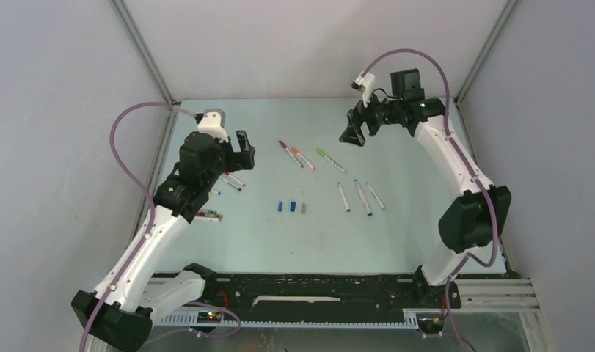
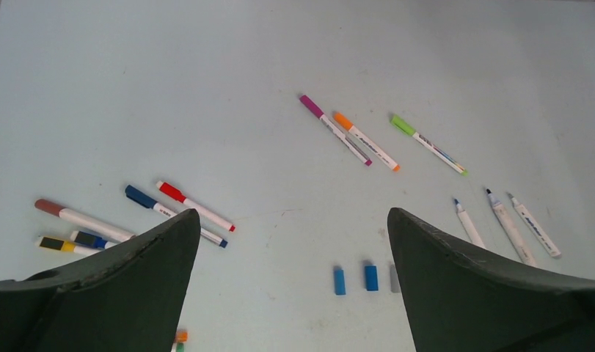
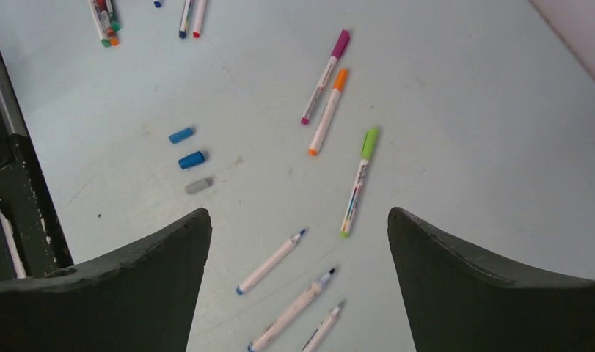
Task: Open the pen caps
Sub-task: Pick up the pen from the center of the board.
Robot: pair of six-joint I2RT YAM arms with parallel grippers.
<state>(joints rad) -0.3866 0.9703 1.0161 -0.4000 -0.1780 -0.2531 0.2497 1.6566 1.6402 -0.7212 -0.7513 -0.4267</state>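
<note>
Right wrist view shows my right gripper [image 3: 298, 216] spread wide and empty, the green pen [image 3: 356, 187] lying just ahead between its fingers [image 3: 133, 279] with its cap [image 3: 370, 139] at the far end, so I fear a shallow pinch would roll it aside.

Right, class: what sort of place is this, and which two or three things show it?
Probably a robotics lab cell: left arm and right arm bolted at the table's near edge, blank grey panels in a metal frame walling it in, and pens sorted into groups beside three loose caps.
</note>
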